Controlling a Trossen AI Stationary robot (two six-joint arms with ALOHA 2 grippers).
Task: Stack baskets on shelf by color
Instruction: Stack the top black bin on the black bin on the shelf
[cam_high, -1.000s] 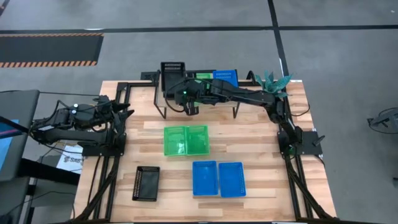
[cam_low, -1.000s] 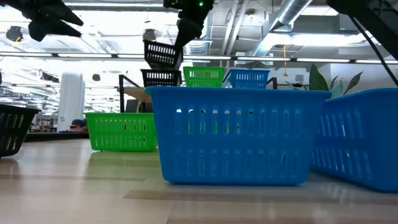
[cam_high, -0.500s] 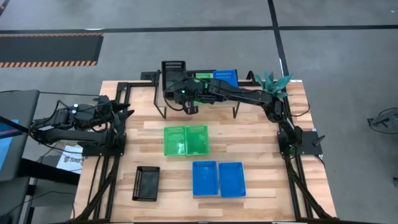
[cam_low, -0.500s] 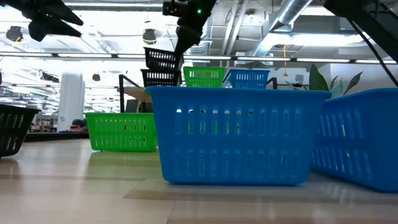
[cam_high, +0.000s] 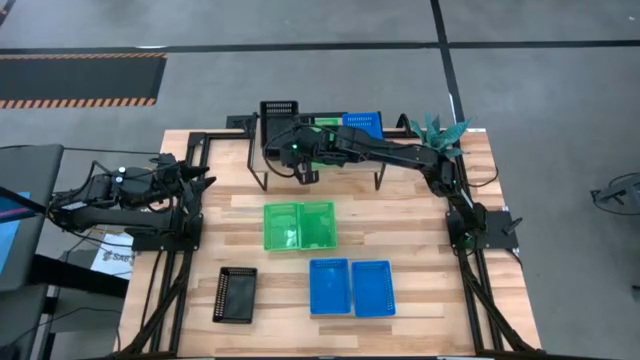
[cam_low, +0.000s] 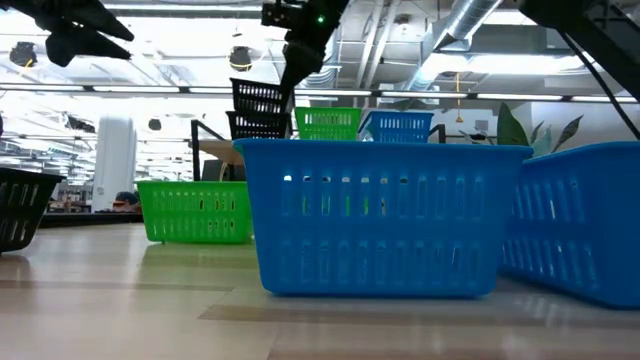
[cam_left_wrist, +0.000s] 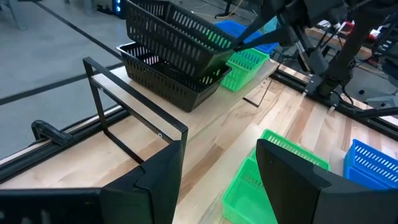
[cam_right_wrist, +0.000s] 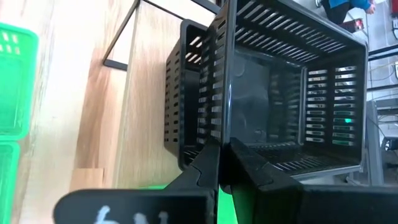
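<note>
The shelf (cam_left_wrist: 208, 109) stands at the table's far side. It carries a black basket (cam_left_wrist: 163, 79), a green basket (cam_high: 325, 122) and a blue basket (cam_high: 364, 121) in a row. My right gripper (cam_right_wrist: 224, 152) reaches in from the right and is shut on a second black basket (cam_left_wrist: 177, 34). This basket is tilted just above the shelf's black one. My left gripper (cam_left_wrist: 221, 162) waits open over the table's left edge. Two green baskets (cam_high: 299, 225), two blue baskets (cam_high: 351, 287) and one black basket (cam_high: 235, 293) rest on the table. My right gripper pinches the held black basket by the rim of one side wall (cam_right_wrist: 224, 124), on the side toward the green basket, with one finger inside and one outside. The fingers (cam_low: 291, 72) slant down from above. The basket is tilted over the shelf's black basket; whether they touch, I cannot tell.
A black metal frame (cam_high: 205, 140) runs along the table's left, right and far edges. A green plant (cam_high: 443, 130) stands at the far right corner. Bare wood lies between the shelf and the green baskets (cam_high: 230, 205).
My right gripper has sunk a little, and the held black basket has come down closer to the black basket on the shelf, still tilted. The gripper has stayed shut on it.
</note>
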